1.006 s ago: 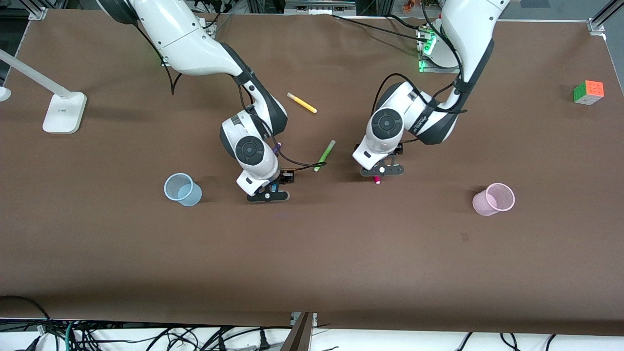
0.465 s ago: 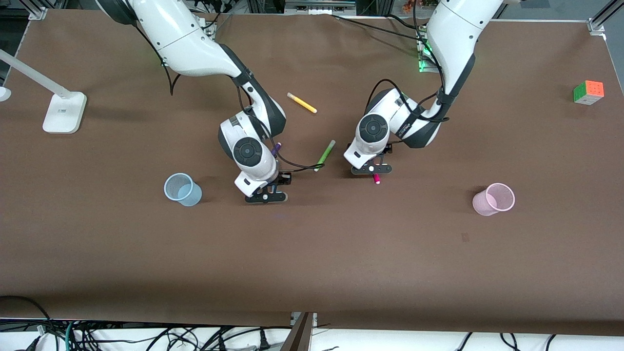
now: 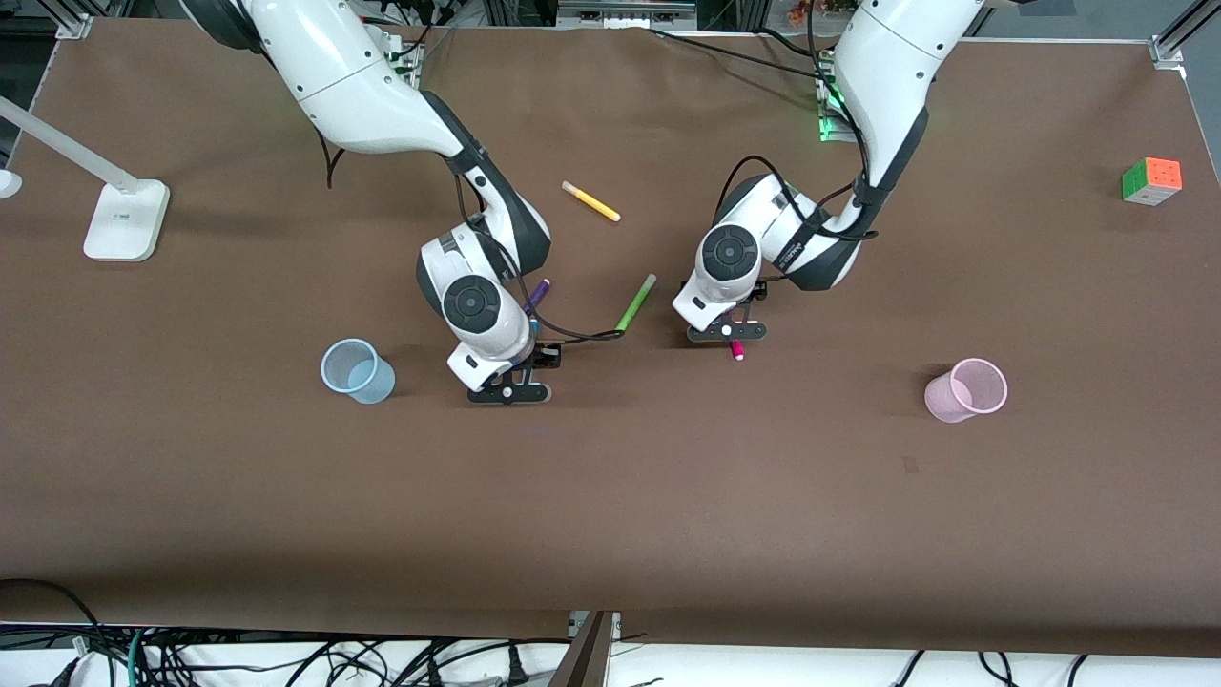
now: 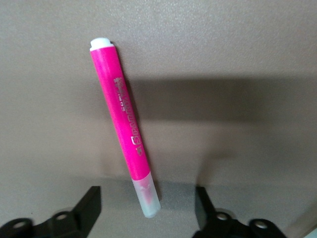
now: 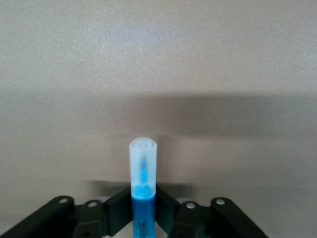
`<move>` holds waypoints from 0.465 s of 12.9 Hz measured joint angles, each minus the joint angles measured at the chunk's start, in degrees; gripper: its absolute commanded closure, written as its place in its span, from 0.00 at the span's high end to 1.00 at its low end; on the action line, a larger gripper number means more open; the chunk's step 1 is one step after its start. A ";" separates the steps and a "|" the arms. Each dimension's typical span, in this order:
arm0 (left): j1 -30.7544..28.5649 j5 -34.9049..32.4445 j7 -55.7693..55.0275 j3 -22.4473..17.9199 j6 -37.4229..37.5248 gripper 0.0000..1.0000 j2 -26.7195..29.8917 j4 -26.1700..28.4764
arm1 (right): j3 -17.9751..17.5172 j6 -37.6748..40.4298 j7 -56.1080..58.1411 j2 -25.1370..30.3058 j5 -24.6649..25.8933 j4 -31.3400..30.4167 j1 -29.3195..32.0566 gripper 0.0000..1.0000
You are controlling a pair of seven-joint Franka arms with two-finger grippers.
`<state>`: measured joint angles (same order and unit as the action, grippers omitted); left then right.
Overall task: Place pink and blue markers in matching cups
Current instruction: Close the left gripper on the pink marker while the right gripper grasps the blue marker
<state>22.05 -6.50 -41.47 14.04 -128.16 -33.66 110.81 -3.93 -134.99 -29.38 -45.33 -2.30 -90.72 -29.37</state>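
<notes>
The pink marker [image 4: 124,124] lies flat on the brown table, and its white butt end pokes out from under the left hand [image 3: 736,351]. My left gripper [image 4: 147,210] is low over the cap end and open, with a gap on each side of the marker. My right gripper [image 5: 143,203] is shut on the blue marker [image 5: 142,168], whose clear cap sticks out past the fingers. In the front view this gripper [image 3: 508,391] is beside the blue cup [image 3: 356,370]. The pink cup [image 3: 965,389] stands upright toward the left arm's end of the table.
A purple marker [image 3: 539,291] shows by the right wrist. A lime-green marker [image 3: 635,302] lies between the two hands, and a yellow marker [image 3: 591,201] lies farther from the front camera. A colour cube [image 3: 1151,180] and a white lamp base [image 3: 124,219] sit at the table's two ends.
My right gripper has closed on the blue marker and shifted toward the blue cup. The left hand has moved a little toward the right arm's end and settled around the pink marker.
</notes>
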 measured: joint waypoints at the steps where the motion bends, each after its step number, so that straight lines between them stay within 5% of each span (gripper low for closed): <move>1: 0.00 0.00 0.00 0.04 -0.02 0.24 0.00 -0.06 | 0.00 0.00 -0.07 0.07 -0.01 0.01 0.00 0.55; 4: 0.10 0.00 0.00 0.23 -0.03 0.00 0.00 -0.32 | -0.05 0.00 -0.08 0.23 -0.03 0.03 -0.01 0.49; 6: 0.10 0.00 0.00 0.20 0.05 0.00 0.04 -0.33 | -0.05 0.00 -0.08 0.24 -0.03 0.03 -0.01 0.05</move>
<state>22.15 -6.50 -41.47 14.24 -128.11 -33.62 110.47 -3.98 -134.99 -29.46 -45.09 -2.33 -90.69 -29.38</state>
